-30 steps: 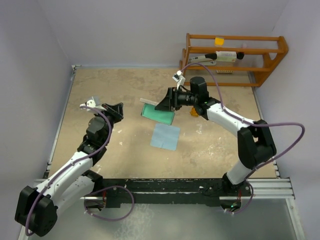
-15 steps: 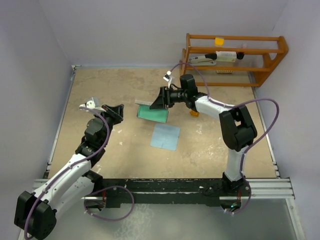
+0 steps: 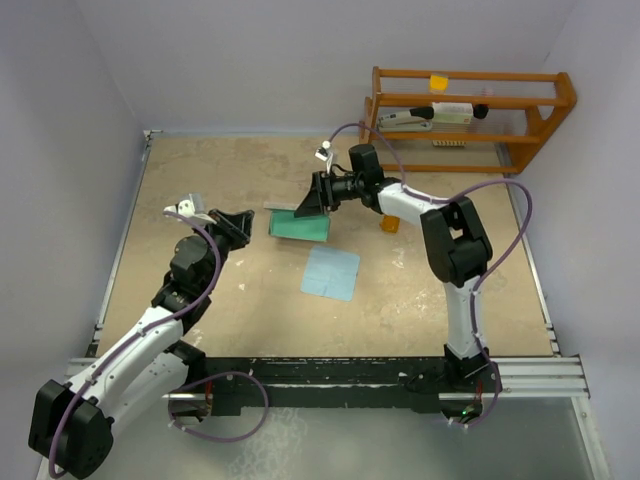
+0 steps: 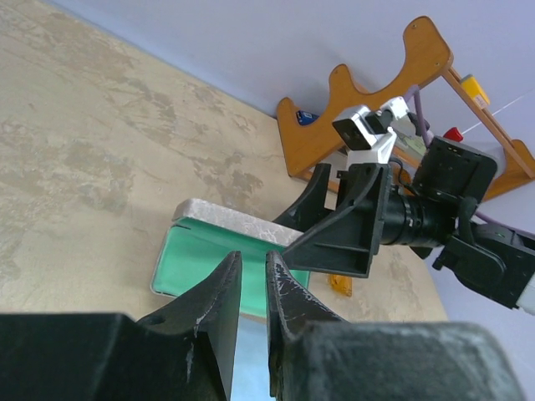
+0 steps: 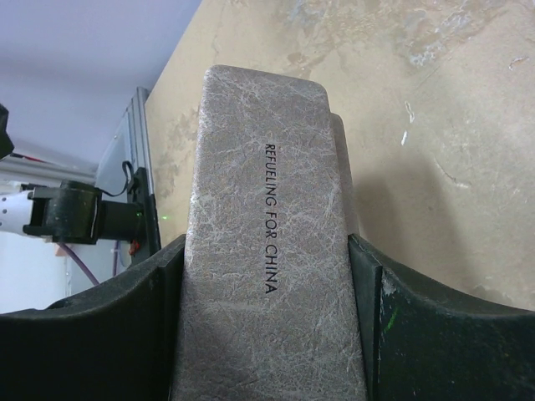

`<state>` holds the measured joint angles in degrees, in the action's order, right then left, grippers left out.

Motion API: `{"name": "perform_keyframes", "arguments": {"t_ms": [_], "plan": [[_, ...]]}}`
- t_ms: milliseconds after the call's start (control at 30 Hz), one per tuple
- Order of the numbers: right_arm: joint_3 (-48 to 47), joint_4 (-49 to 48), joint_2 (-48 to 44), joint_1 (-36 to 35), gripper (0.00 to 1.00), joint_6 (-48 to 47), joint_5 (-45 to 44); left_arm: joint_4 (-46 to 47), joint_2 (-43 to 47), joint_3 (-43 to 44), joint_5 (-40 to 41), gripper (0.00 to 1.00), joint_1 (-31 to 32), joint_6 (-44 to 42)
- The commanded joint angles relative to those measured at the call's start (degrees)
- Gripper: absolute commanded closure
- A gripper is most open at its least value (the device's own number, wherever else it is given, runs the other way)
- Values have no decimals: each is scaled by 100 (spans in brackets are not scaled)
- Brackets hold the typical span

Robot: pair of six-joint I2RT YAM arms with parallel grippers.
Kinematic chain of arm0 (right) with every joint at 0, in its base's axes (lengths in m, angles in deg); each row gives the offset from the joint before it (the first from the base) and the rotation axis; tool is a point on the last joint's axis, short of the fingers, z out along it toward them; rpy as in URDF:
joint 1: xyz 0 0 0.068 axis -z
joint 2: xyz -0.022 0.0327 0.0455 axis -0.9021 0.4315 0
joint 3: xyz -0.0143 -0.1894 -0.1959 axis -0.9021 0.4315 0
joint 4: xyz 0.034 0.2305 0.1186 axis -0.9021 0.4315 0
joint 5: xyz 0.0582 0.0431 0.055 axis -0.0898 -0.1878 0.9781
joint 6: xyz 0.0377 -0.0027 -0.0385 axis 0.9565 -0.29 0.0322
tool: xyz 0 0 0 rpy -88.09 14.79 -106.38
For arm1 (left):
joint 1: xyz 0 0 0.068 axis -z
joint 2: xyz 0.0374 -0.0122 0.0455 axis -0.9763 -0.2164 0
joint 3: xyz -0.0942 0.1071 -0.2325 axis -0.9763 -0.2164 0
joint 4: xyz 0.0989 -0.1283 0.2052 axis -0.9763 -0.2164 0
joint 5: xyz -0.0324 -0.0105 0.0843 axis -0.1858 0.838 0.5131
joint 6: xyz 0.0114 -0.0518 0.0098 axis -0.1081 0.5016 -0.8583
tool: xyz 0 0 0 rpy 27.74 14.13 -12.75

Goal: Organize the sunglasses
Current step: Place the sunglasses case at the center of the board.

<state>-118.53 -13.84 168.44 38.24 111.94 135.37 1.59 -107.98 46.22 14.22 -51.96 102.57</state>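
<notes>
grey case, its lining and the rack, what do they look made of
Grey case: probably matte faux leather or pressed fibre, going by its fine crackled grain and printed lettering. Lining: smooth green, felt or plastic, hard to tell. Rack: wood, orange-brown, with a slight varnished sheen.

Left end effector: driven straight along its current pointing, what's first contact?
Probably the open grey case, green lining facing the left end effector; the right end effector grips its lid just behind. Depth unclear from the wrist view.
</notes>
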Motion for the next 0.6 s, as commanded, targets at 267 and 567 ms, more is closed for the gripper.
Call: {"name": "perform_keyframes", "arguments": {"t_ms": [267, 567], "plan": [[-1073, 812, 747, 18, 100, -617, 597, 297, -6, 5, -94, 85, -18, -41], [-1058, 825, 904, 56, 88, -597, 605, 305, -41, -2, -120, 85, -23, -32]]}}
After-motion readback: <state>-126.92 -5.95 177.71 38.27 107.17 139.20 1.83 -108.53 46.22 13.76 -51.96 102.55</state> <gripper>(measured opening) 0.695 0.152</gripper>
